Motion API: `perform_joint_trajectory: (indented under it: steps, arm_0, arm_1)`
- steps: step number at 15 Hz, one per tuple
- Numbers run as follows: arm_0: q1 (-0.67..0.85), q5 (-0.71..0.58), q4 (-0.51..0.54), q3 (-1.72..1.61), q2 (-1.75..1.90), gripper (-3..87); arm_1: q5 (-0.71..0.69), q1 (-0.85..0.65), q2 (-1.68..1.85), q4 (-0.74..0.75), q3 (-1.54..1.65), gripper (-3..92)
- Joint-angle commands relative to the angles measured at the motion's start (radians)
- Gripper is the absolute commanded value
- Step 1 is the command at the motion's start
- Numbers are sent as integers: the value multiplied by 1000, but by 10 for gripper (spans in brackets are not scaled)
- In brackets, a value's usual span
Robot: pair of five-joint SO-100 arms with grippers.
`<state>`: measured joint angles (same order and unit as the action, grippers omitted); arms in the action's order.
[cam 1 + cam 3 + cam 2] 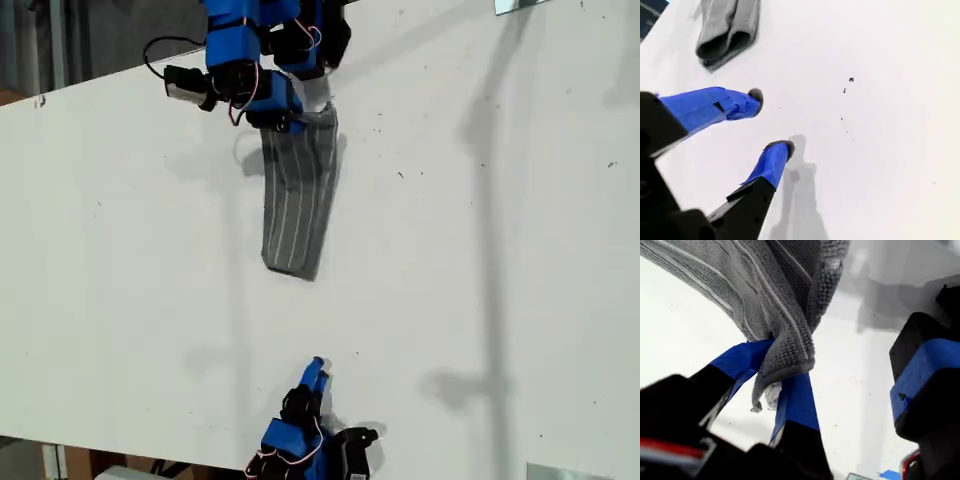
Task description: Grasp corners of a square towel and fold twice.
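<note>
1. First end effector (775, 385) is at the top of the exterior view, jaws clenched on a bunched end of the square towel (297, 200). The first wrist view shows the grey cloth pinched between the two blue-taped fingers (797, 402), with a small hemmed tip hanging just below the pinch.
2. Second end effector (771, 122) is at the bottom of the exterior view, jaws apart and holding nothing, tips just above the counter (480, 260), well apart from the towel.
3. The towel is folded into a narrow strip. Its top end is in the first end effector's grip; the rest trails down onto the counter toward the second arm, lower end rounded in a fold.
4. Counter is white with a few dark specks (850, 79). Nothing lies between the second end effector and the towel's free end.
</note>
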<state>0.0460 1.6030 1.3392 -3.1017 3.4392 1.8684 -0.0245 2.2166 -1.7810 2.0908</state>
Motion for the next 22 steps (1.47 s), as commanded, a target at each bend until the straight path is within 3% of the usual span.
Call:
perform_joint_trajectory:
  steps: [1,3,6,9,14,16,22]
  arm_0:
    - [18,-9,-29,-15,-25,170]
    - [51,-40,-29,-15,-25,170]
    - [74,-63,-32,-17,-37,170]
    - [74,-51,-35,-21,-46,170]
    - [74,-46,-38,-21,-52,170]
    - [74,-48,-40,-23,-55,170]
    - [72,-43,-40,-23,-55,170]
  arm_1:
    - [94,20,94,-80,-43,-1]
    - [167,35,202,-126,8,-1]
    - [152,-2,129,-233,-118,-1]
    - [-86,-140,29,-241,-298,0]
    - [-546,-204,-155,213,-532,-1]
    - [-675,-186,-259,330,-614,-1]
    - [-750,-161,-549,454,-742,0]
